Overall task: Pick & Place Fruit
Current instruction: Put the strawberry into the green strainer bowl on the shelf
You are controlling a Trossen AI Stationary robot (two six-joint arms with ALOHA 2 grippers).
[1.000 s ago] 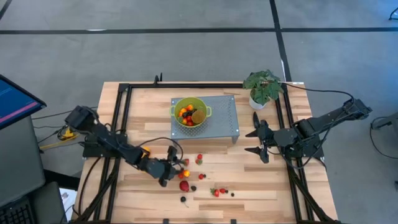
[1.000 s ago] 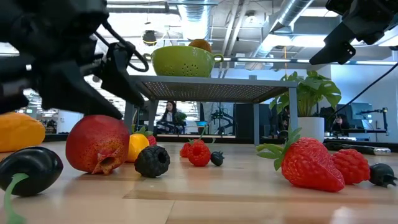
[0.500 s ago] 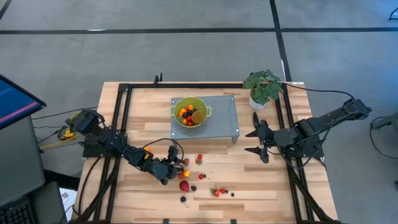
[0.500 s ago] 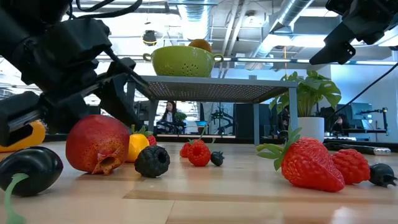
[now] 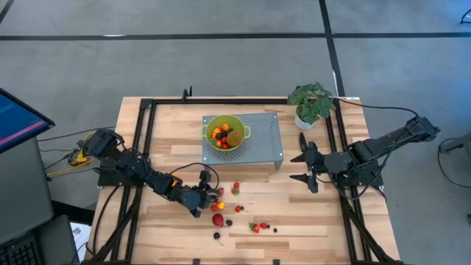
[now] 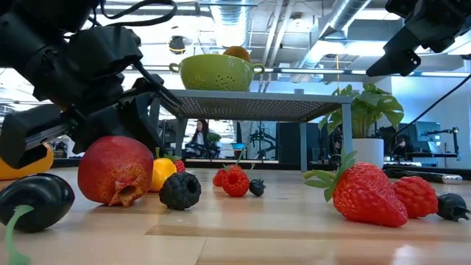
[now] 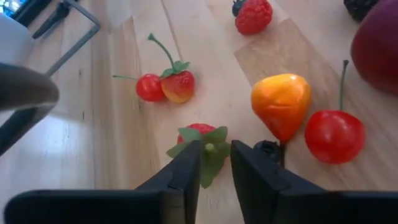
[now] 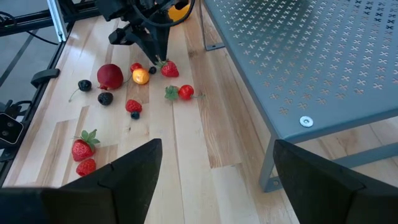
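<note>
Fingers (image 7: 186,171) of the left gripper (image 7: 214,163) closed in on a strawberry's green leaves (image 7: 208,144).
Strawberry (image 7: 198,130) lay just beyond the fingertips; right gripper (image 5: 305,168) hung spread wide, well apart.

Left arm low and working, right arm parked.
Left arm reached in from the table's left edge, wrist pitched down, left gripper (image 5: 208,196) at the tabletop with fingers (image 7: 186,171) drawn near together, a narrow gap between them. Right arm was raised above the right side, right gripper (image 5: 306,168) spread wide, pointing inward.
</note>
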